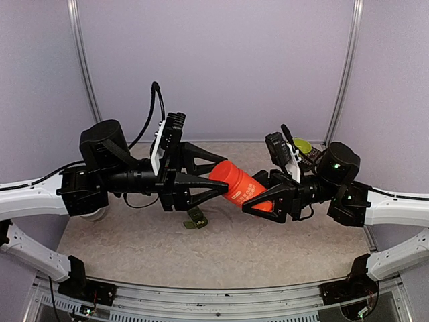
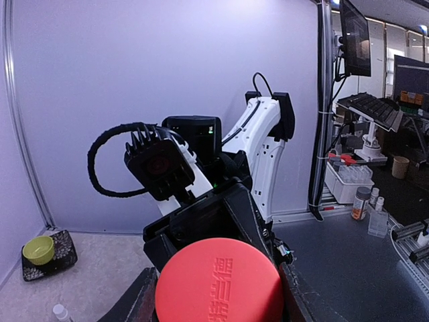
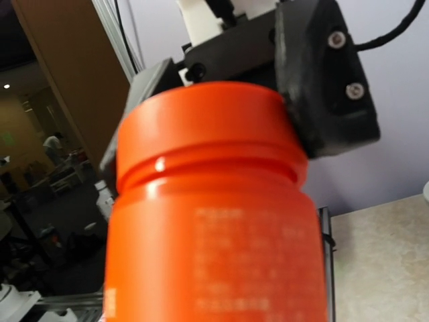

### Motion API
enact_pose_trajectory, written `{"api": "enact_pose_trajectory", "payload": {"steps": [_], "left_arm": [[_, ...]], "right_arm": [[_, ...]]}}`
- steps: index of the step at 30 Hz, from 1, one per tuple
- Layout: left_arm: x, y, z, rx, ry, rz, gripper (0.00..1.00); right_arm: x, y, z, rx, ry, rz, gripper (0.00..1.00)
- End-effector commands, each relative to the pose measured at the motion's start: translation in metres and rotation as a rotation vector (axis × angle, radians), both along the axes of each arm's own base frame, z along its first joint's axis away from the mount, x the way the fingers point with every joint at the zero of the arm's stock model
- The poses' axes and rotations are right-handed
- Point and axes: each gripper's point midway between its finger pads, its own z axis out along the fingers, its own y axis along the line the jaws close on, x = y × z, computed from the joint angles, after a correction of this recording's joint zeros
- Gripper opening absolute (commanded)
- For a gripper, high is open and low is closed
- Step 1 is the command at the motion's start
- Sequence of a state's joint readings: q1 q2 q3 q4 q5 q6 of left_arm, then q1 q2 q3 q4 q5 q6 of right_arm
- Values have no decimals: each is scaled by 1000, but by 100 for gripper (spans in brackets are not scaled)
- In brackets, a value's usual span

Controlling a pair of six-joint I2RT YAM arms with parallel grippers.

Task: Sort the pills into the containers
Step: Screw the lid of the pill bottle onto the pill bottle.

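the speckled table [image 1: 134,255] is the biggest thing in my view, and above it the two arms meet nose to nose with an orange bottle [image 1: 241,188] bridged between them, off the surface and lying nearly level. my left gripper [image 1: 221,176] has its jaws pinching the cap [image 3: 201,127]; in the left wrist view the cap's embossed round face fills the bottom of the picture. my right gripper [image 1: 259,194] has its jaws clamped across the bottle's body near its bottom end. far back on the right a yellow-green bowl [image 1: 303,145] sits on a dark tray [image 2: 64,249], well apart from the work. smallest of all, the containers [image 1: 196,218], the dark green strip, lie on the table just under the left gripper, and i cannot tell from here whether any lid is up. no loose pills show anywhere, so i judge they are inside the bottle and i am at the opening step. next i would hold the body steady with the right and twist the cap off with the left, keeping the mouth from tipping down so nothing spills.
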State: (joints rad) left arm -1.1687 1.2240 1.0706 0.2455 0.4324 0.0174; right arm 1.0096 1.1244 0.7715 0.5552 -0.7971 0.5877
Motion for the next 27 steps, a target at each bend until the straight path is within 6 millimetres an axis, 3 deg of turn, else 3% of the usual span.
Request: {"api": "enact_pose_trajectory", "payload": {"steps": [1,6,10,14,17,21,27], "left_arm": [[-6,-1,-53,141,46,-95,56],[-1,5,-54,139,48,-99,71],[4,9,-47,150,52,-64,98],[15,17,-32,129,123,25,99],[31,24,-26,132,221,132,99],[38,33,-12,103,335,192,99],[60,35,-7,123,517,288,99]], "right_arm": [[-2,-4,35,114,-11,0,0],[-6,-4,38,117,-4,28,0],[0,-3,36,86,-21,-18,0],[16,-2,31,20,-78,-136,0],[32,-2,17,-62,-174,-249,0],[53,-6,-9,-178,-274,-374,0],[66,-8,-26,-244,-385,-437,0]]}}
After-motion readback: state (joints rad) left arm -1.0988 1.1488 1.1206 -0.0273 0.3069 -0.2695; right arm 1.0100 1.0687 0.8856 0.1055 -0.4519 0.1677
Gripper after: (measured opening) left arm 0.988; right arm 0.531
